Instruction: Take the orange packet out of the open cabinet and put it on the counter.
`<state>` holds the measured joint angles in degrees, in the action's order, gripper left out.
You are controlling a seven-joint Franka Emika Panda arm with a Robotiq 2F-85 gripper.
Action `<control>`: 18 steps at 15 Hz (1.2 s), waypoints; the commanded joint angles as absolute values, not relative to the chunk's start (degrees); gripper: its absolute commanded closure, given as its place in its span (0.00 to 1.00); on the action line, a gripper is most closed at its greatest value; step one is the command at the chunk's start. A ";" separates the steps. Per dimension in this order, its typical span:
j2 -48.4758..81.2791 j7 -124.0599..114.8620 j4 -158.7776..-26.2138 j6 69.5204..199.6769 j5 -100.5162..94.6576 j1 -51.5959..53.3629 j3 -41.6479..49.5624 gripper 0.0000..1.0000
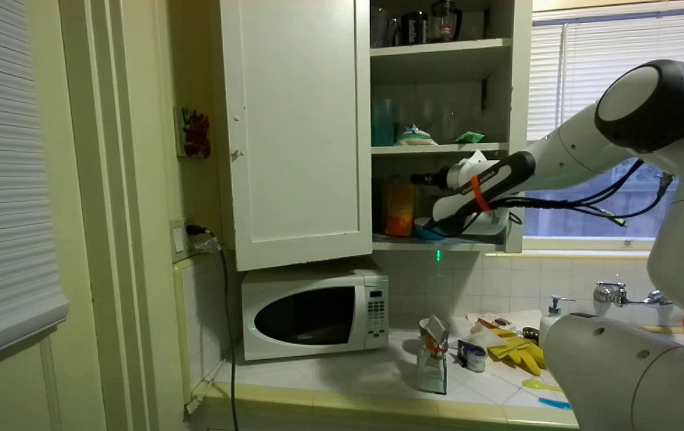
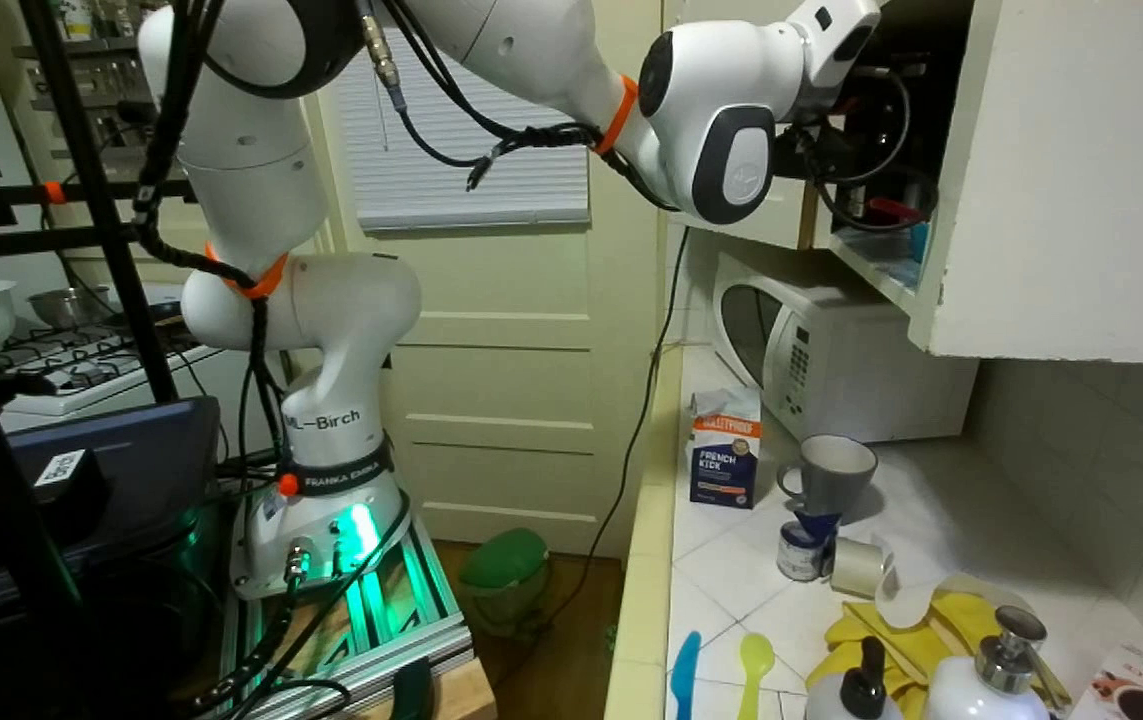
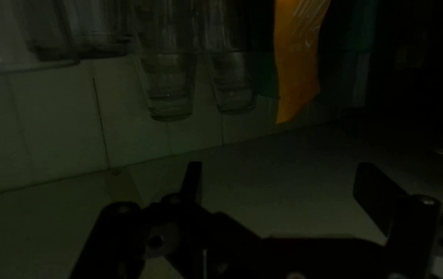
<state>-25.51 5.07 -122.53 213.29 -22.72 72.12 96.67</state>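
Note:
The orange packet (image 1: 400, 209) stands upright on the lowest shelf of the open cabinet (image 1: 300, 120). In the wrist view, which appears upside down, the packet (image 3: 297, 58) is beyond the fingertips, right of centre at the top. My gripper (image 1: 418, 179) is inside the lowest compartment, near the packet's upper right. In the wrist view my gripper (image 3: 277, 180) is open with nothing between its fingers. In an exterior view the packet is hidden behind the arm and the cabinet (image 2: 1091, 180). The counter (image 1: 318, 380) lies below and also shows from above (image 2: 731, 550).
A blue bowl (image 1: 427, 229) sits right of the packet under the arm. Glasses (image 3: 167, 85) stand beside the packet. The cabinet door hangs open above the microwave (image 1: 315, 317). A coffee bag (image 2: 726, 455), a grey mug (image 2: 836, 475) and yellow gloves (image 2: 861, 630) are on the counter.

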 commanded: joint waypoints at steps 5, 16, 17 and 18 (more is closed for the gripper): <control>-26.68 13.82 -117.21 205.06 -11.22 82.06 102.12 0.00; -28.80 18.77 -111.00 201.38 -10.76 90.49 108.31 0.42; -28.89 18.98 -110.71 201.11 -10.82 90.94 108.62 0.52; -28.96 19.19 -110.44 200.87 -10.90 91.33 108.92 0.58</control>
